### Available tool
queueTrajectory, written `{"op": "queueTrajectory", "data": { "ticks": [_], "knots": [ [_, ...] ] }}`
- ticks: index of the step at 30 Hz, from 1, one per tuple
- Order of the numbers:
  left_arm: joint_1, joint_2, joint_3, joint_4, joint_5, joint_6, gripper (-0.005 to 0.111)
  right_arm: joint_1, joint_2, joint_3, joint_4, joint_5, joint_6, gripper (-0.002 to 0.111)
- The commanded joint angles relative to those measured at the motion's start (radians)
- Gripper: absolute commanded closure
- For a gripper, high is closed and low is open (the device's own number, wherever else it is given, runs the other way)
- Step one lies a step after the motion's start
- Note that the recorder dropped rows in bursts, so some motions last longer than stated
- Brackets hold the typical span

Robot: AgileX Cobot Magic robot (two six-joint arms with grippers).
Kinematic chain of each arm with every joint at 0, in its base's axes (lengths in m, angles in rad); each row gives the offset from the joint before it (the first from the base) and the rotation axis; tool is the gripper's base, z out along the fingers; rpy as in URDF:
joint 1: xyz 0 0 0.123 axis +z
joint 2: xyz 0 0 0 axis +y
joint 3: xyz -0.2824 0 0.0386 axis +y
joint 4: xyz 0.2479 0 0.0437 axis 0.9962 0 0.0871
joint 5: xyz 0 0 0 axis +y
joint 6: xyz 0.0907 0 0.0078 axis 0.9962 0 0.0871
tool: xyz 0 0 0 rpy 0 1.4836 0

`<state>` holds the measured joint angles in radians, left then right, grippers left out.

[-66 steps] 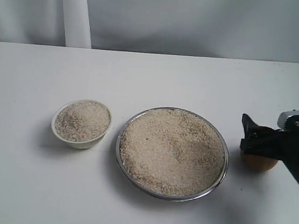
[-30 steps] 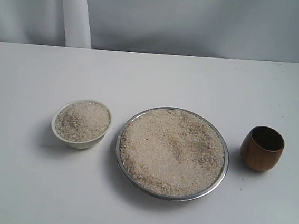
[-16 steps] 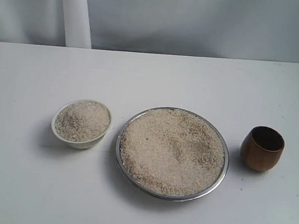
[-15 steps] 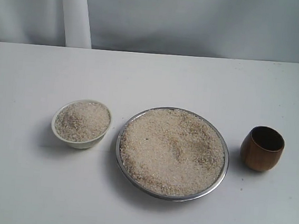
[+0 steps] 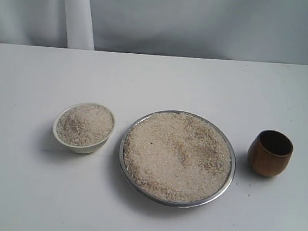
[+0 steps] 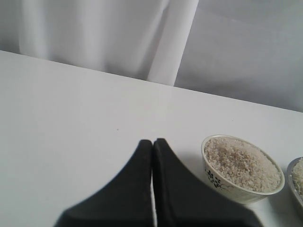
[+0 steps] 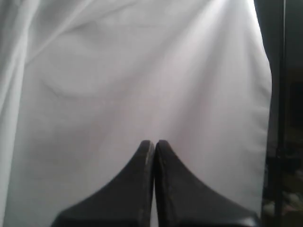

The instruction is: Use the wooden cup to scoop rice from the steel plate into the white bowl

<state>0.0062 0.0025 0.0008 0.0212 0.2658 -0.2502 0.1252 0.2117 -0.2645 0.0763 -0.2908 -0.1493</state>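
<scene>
Wooden cup [image 5: 270,153] upright, 3 o'clock of steel plate [image 5: 173,203], nearer right arm. Both jaws closed tight, empty.

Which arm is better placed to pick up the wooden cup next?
Right, probably. The wooden cup stands right of the steel plate, on that arm's side. The left gripper, shut, sits by the white bowl at the far end. The right gripper is shut too.

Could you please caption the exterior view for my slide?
White bowl and steel plate, both holding rice, beside an upright wooden cup.
</scene>
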Motion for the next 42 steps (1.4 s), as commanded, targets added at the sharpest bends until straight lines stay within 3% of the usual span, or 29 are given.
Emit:
{"op": "queueTrajectory", "data": {
  "ticks": [1, 6, 14, 21, 28, 42],
  "knots": [
    [-0.006, -0.003, -0.001, -0.003, 0.0, -0.003, 0.107, -0.065, -0.08, 0.006, -0.028, 0.196, -0.028, 0.108],
    [-0.006, -0.003, -0.001, -0.003, 0.0, -0.003, 0.107, -0.104, -0.176, 0.006, -0.02, 0.305, -0.028, 0.108],
    [-0.006, -0.003, -0.001, -0.003, 0.0, -0.003, 0.107, -0.131, -0.212, 0.006, -0.006, 0.271, -0.008, 0.108],
    [-0.006, -0.003, -0.001, -0.003, 0.0, -0.003, 0.107, -0.137, -0.212, 0.006, 0.017, 0.483, 0.038, 0.108],
    [-0.006, -0.003, -0.001, -0.003, 0.0, -0.003, 0.107, -0.137, -0.212, 0.007, 0.0, 0.553, 0.084, 0.108],
    [-0.006, -0.003, -0.001, -0.003, 0.0, -0.003, 0.107, -0.14, -0.212, 0.265, -0.017, 0.379, 0.129, 0.108]
  ]
}}
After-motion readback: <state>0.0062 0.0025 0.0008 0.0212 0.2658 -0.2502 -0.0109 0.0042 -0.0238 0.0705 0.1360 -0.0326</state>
